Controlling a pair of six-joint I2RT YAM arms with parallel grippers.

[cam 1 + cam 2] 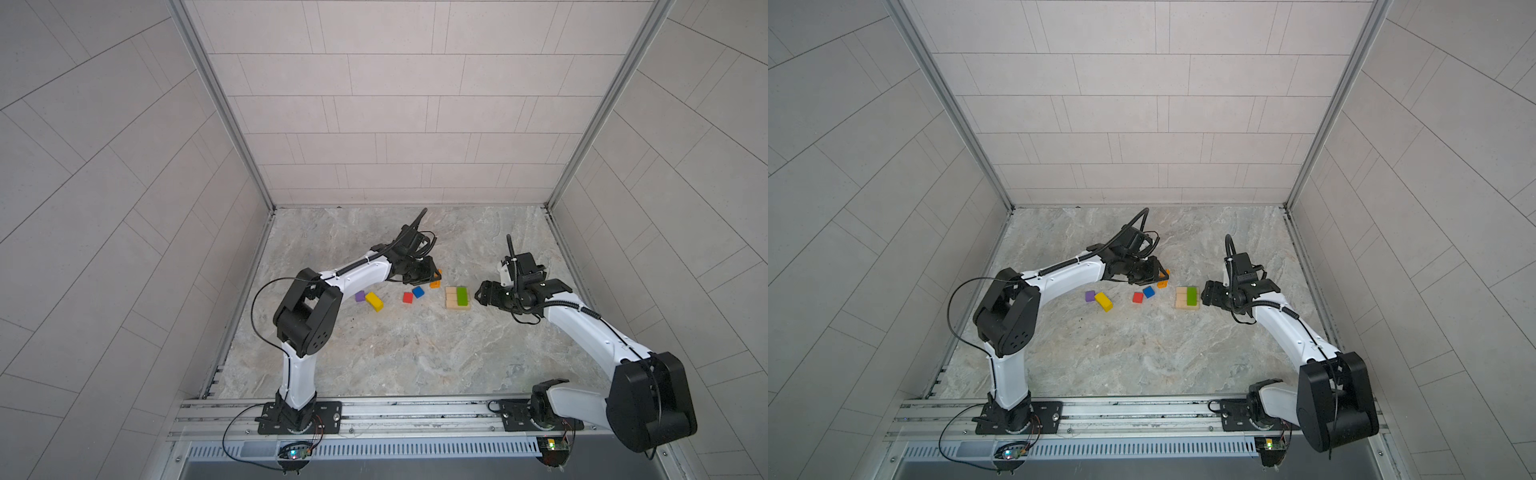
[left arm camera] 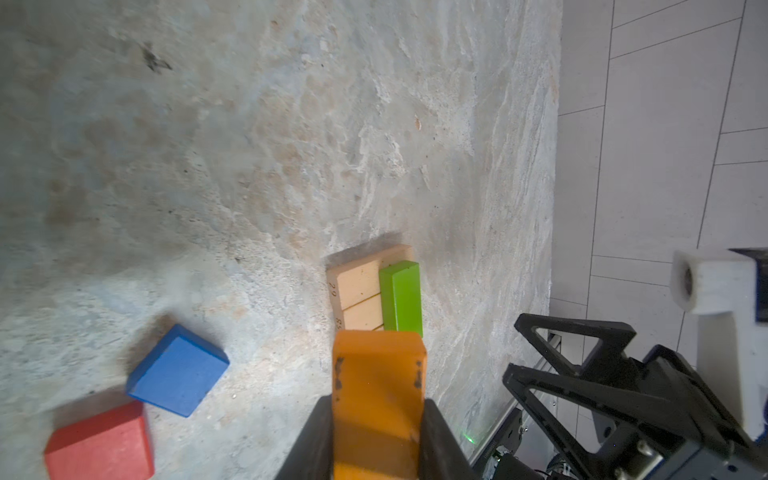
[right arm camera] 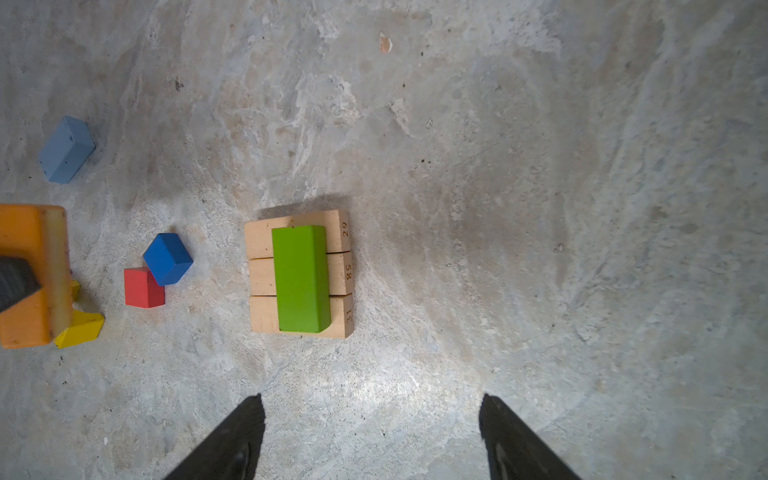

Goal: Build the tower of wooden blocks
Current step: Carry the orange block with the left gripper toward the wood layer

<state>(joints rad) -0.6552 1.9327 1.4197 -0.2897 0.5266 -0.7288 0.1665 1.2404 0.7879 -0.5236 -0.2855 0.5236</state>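
While clamped on the orange brick [image 2: 378, 374] by its two long sides, poised near the tan base [image 3: 259, 237], off its left and slightly farther edge in both top views: the left end effector [image 2: 378, 409]. Closed down onto the brick, one end of it sticking out past the fingertips toward the base.

Of the tower, only the start in place: base of three plain bars laid side by side and touching, flat on the bench [image 1: 395, 353], with a green brick [image 3: 301, 278] lying crosswise over all three, set toward the base's right half. Numbers stamped on the bar ends.

Just beside the base's right edge, not touching it: right end effector [image 3: 370, 415], spread wide, nothing between its fingers.

Left of the base, loose on the bench: blue cube [image 3: 168, 257] and red cube [image 3: 143, 286], touching or nearly so at a corner; farther left a yellow brick [image 1: 374, 301] with a purple cube [image 1: 360, 296] just beside it. Left of the base and farther back, seen from the right wrist only: a light-blue brick [image 3: 66, 149], alone.
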